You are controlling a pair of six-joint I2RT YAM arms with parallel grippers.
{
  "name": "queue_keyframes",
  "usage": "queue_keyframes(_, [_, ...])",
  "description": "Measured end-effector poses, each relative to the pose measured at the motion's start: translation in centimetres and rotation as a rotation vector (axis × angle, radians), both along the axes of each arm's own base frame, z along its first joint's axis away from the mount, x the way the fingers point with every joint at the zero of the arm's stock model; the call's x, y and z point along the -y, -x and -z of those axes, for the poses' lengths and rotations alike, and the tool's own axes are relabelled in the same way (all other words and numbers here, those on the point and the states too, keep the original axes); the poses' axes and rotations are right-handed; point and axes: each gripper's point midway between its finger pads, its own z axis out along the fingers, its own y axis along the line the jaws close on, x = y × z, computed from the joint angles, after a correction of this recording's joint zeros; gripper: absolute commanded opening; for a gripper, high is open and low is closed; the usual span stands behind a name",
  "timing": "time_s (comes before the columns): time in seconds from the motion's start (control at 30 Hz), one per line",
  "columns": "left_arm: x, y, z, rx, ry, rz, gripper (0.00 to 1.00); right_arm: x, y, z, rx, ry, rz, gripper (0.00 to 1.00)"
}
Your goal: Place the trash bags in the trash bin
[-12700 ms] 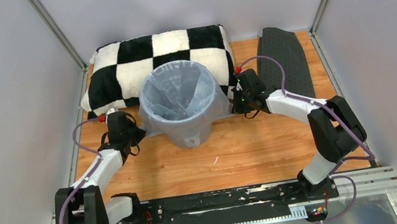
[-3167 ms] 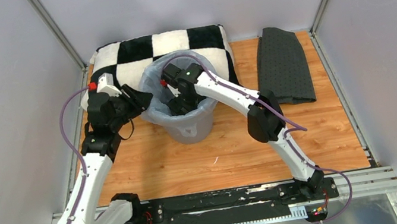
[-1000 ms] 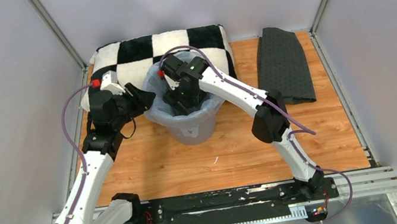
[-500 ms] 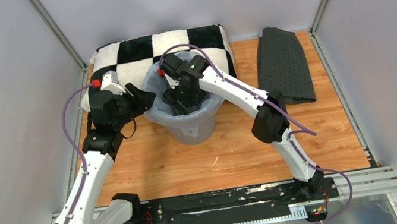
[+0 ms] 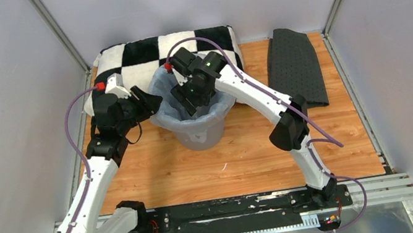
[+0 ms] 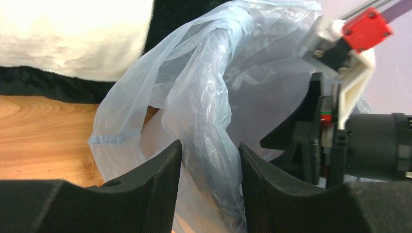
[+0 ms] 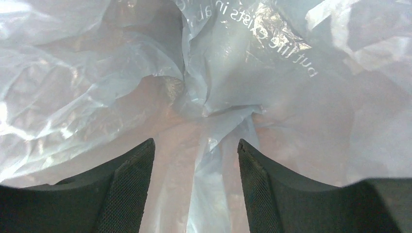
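Pushing the trash bag down inside the trash bin, on the near side of the pillow. Loosely straddling a bunch of bag at the left rim with the left gripper. Reaching in with the right gripper, fingers apart around 1 fold. Next, probably: pressing it flat, gently. Only bag in there.

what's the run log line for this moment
left gripper: part open around translucent pale blue plastic bag | right gripper: open at mouth of round grey plastic bin
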Motion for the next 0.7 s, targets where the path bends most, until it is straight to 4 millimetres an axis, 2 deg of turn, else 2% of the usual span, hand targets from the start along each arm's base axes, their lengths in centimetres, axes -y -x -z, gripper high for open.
queue_keyframes(0.33, [0.0,0.0,0.0,0.001,0.000,0.000,0.49,-0.6,0.2,-4.0,0.057,-0.111,0.001,0.59])
queue_keyframes(0.57, [-0.1,-0.1,0.0,0.001,-0.001,-0.004,0.49,-1.6,-0.4,-6.3,0.108,-0.196,0.014,0.45])
queue_keyframes(0.63, [-0.1,-0.1,0.0,0.001,-0.001,-0.005,0.49,-1.6,-0.8,-7.1,0.137,-0.213,0.028,0.38])
queue_keyframes(0.7, [-0.1,-0.1,0.0,0.001,-0.001,-0.006,0.49,-1.3,-1.3,-7.9,0.171,-0.217,0.047,0.36])
